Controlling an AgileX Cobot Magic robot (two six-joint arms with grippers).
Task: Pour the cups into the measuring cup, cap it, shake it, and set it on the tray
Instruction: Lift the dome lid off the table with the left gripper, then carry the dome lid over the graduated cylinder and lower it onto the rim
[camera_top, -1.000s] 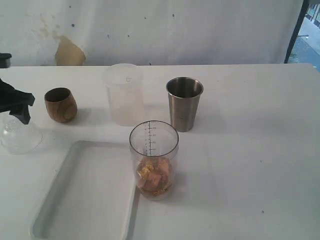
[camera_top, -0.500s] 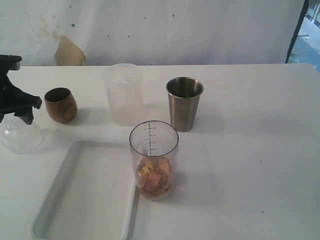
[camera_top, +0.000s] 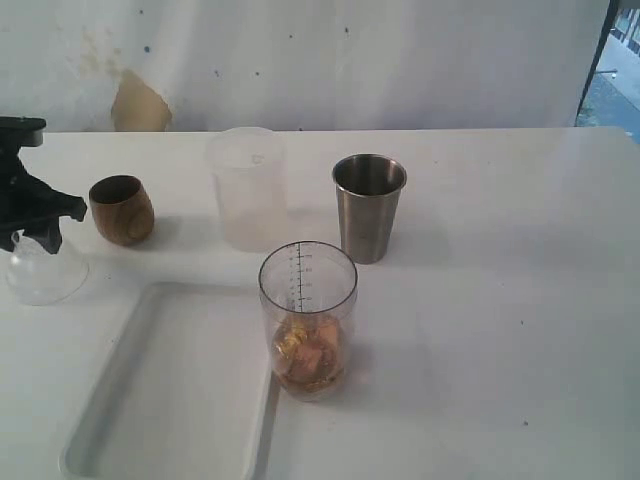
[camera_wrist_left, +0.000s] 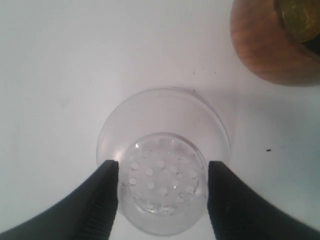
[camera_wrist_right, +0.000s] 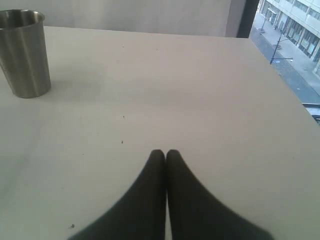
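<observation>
The clear measuring cup (camera_top: 308, 320) stands at the front centre, uncapped, with golden-brown pieces in its bottom. The brown wooden cup (camera_top: 121, 209) (camera_wrist_left: 272, 45) is at the left. Right of centre stands the steel tumbler (camera_top: 369, 208) (camera_wrist_right: 24, 55). The white tray (camera_top: 110, 375) lies at the front left. My left gripper (camera_top: 35, 235) (camera_wrist_left: 162, 172) hangs over a clear domed lid (camera_top: 45, 272) (camera_wrist_left: 162, 120) that rests on the table. Its fingers flank the lid's perforated top, closed against it on both sides. My right gripper (camera_wrist_right: 165, 152) is shut on nothing above bare table and is out of the exterior view.
A frosted plastic cup (camera_top: 248, 188) stands behind the measuring cup, between the wooden cup and the tumbler. The table's right edge (camera_wrist_right: 287, 85) runs near my right gripper, with a window beyond it.
My left gripper has come down over the domed lid and its fingers have closed on the lid's top. The lid has shifted slightly. My right gripper stayed still.
</observation>
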